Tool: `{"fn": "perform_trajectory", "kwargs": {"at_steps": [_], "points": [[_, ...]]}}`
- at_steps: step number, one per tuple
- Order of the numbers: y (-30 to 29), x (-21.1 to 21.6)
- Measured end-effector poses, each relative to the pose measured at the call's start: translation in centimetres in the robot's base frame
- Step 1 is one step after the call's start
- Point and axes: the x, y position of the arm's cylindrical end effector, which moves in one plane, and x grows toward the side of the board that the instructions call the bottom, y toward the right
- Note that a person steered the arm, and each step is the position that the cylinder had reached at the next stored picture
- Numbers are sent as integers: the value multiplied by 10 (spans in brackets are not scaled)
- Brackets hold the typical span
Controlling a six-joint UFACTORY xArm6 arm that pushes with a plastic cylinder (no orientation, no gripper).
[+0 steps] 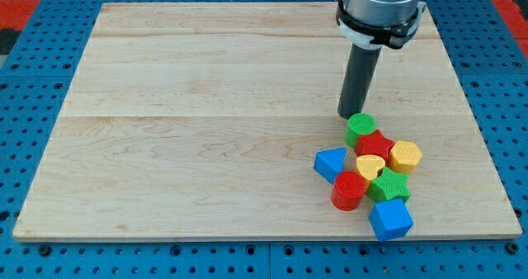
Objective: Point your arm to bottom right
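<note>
My tip (349, 115) rests on the wooden board (206, 130) at the view's right of centre, just above and left of a cluster of blocks. The green cylinder (360, 128) lies right below the tip, almost touching it. Below that sit a red star (375, 144), a yellow hexagon (405, 157), a yellow heart (370, 165), a blue triangular block (330, 163), a red cylinder (349, 190), a green star (388, 184) and a blue cube (390, 219) near the board's bottom edge.
The board lies on a blue perforated table (33, 73). The arm's grey body (379, 7) hangs over the board's top right. The blocks are packed close, touching one another.
</note>
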Motion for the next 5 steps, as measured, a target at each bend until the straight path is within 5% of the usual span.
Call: {"fn": "perform_trajectory", "kwargs": {"at_steps": [1, 3, 5], "points": [[16, -42], [139, -51], [223, 70]]}}
